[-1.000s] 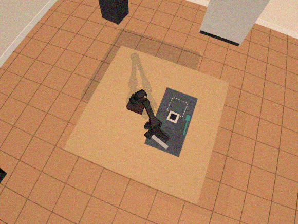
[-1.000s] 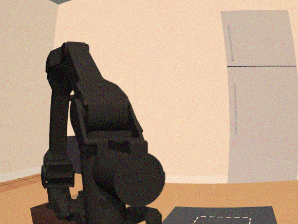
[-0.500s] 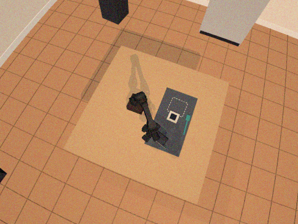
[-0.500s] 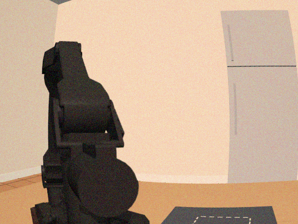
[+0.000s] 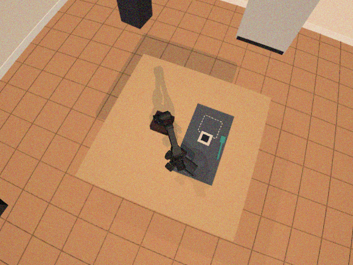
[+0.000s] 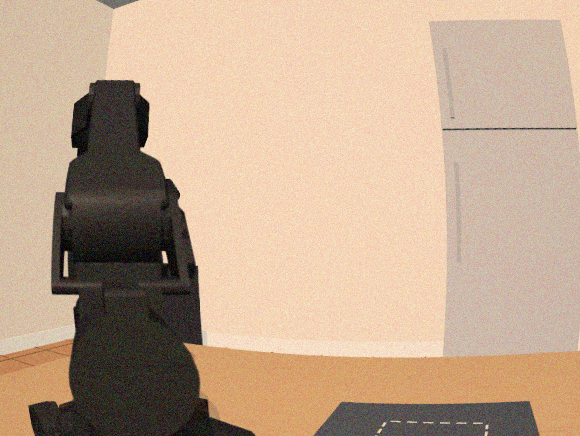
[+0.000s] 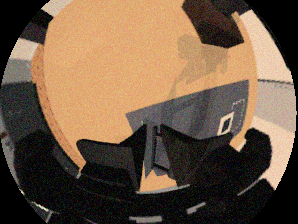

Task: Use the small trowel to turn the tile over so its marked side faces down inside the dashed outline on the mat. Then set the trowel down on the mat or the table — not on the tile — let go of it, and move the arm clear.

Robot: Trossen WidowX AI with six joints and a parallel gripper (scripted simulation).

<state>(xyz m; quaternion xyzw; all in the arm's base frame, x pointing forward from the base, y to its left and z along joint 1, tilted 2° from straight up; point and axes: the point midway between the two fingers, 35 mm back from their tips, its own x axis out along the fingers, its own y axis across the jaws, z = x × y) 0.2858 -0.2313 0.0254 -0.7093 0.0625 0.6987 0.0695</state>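
The white tile (image 5: 205, 138) (image 7: 225, 124) lies flat on the dark mat (image 5: 226, 121) (image 6: 350, 420) (image 7: 240, 90) with its dark square mark showing. It lies mostly outside the dashed outline (image 5: 222, 122) (image 6: 435, 422), at its near side. The teal trowel (image 5: 223, 139) lies by the mat's right edge, blade beside the tile and handle toward the front; the wrist view does not show it. My gripper (image 5: 194, 171) (image 7: 153, 127) is open a little, with a narrow gap and nothing held. It hangs over the mat's front end, away from the tile and trowel.
The arm's brown base block (image 5: 158, 129) (image 7: 215, 27) stands left of the mat on the wooden table (image 5: 131, 146). The arm (image 6: 130, 225) fills the left of the exterior view. A grey fridge (image 5: 274, 24) (image 6: 510, 200) and a dark box (image 5: 135, 12) stand beyond the table.
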